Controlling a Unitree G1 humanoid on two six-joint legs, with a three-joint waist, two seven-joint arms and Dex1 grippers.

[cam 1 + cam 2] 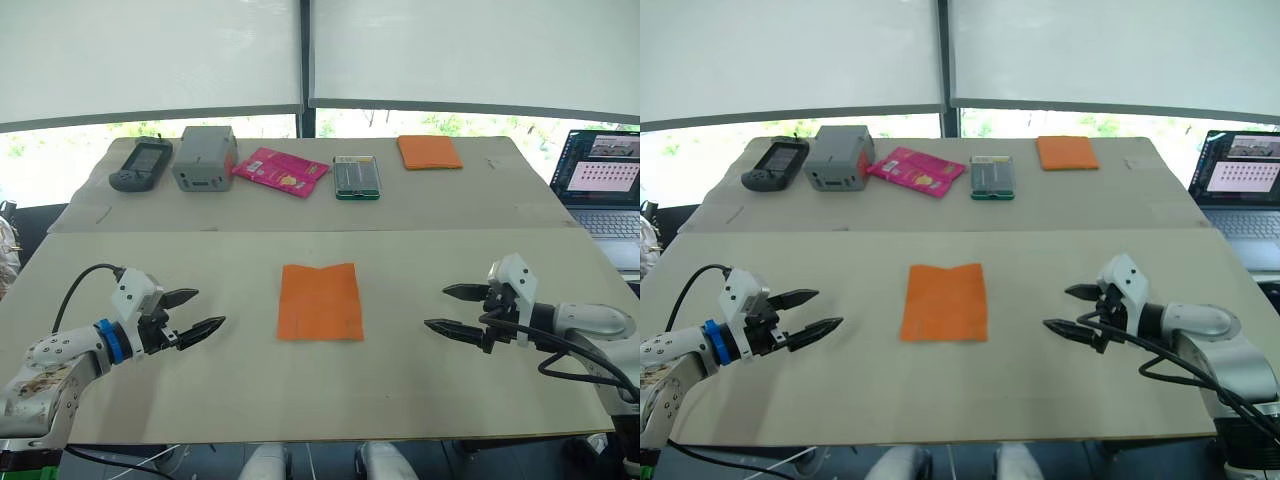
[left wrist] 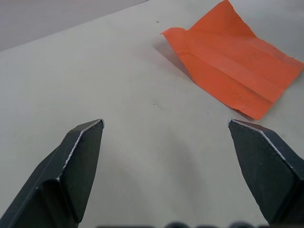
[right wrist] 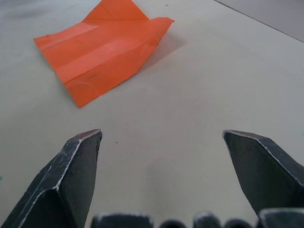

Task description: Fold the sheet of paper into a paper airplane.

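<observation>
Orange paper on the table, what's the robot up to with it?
Nothing is being held right now. The creased bright-orange sheet of paper lies on the beige table between the two arms, lightly buckled along its creases rather than folded into an airplane. The left gripper and the right gripper hover open on either side, both pointed at the sheet but apart from it. A smooth orange rectangle sits untouched at the far edge.

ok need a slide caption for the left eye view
Both open grippers, left and right, flank a creased bright-orange sheet of paper lying flat on the beige table.
</observation>
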